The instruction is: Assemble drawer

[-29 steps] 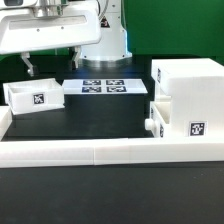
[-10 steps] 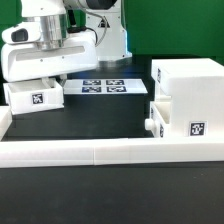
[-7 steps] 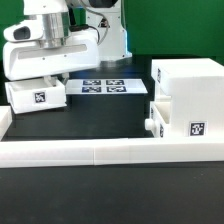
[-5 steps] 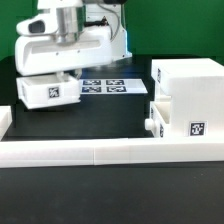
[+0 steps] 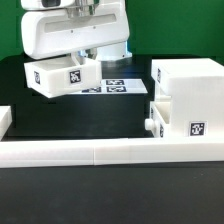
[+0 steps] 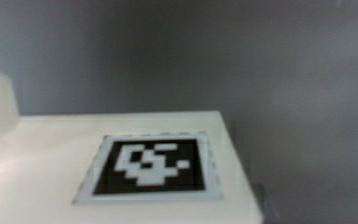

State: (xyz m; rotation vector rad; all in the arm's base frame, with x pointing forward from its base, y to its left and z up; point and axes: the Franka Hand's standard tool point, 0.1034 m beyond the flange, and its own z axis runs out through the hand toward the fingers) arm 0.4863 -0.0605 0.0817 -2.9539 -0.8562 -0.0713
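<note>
My gripper [image 5: 80, 57] is shut on a small white tray [image 5: 62, 76] with a black-and-white tag and holds it in the air above the black table, at the exterior view's left of centre. In the wrist view the tray's white face and tag [image 6: 153, 165] fill the lower part, and my fingers do not show. The big white cube housing [image 5: 192, 80] stands at the exterior view's right. A second tagged tray [image 5: 190, 120] sits low against it, its knob [image 5: 150, 125] pointing to the exterior view's left.
A long low white wall [image 5: 100, 152] runs across the front of the table. The marker board [image 5: 113, 87] lies flat behind the held tray. The arm's white body [image 5: 75, 30] hangs over the back left.
My gripper came down on the tray at the exterior view's left, closed on it, lifted it and carried it to the right toward the housing.
</note>
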